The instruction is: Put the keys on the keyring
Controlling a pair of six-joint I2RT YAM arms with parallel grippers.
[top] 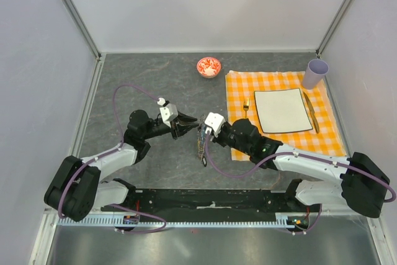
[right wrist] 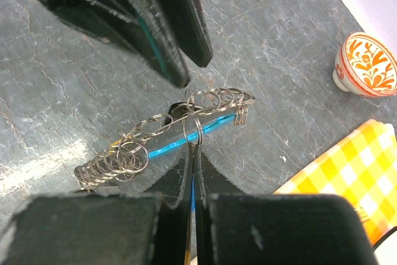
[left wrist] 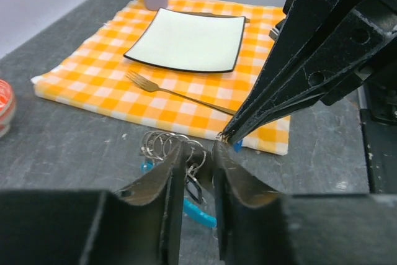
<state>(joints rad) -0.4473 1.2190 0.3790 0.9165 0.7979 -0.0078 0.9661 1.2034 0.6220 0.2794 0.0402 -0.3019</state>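
The keyring (top: 201, 144) hangs between my two grippers at mid-table. In the right wrist view it is a thin wire (right wrist: 162, 116) strung with several small split rings, with its light-blue strip (right wrist: 162, 148) below. My right gripper (right wrist: 195, 147) is shut on one small ring threaded on the wire, and a yellowish sliver shows between its jaws. My left gripper (left wrist: 196, 147) faces it tip to tip, jaws a narrow gap apart. Rings and a dark-headed key (left wrist: 193, 185) hang in that gap. The other keys are mostly hidden.
An orange checked cloth (top: 279, 142) lies at the right with a white square plate (top: 282, 111), a fork (top: 246, 108), a knife (top: 311, 113) and a lilac cup (top: 315, 72). A red-and-white bowl (top: 209, 66) stands behind the grippers.
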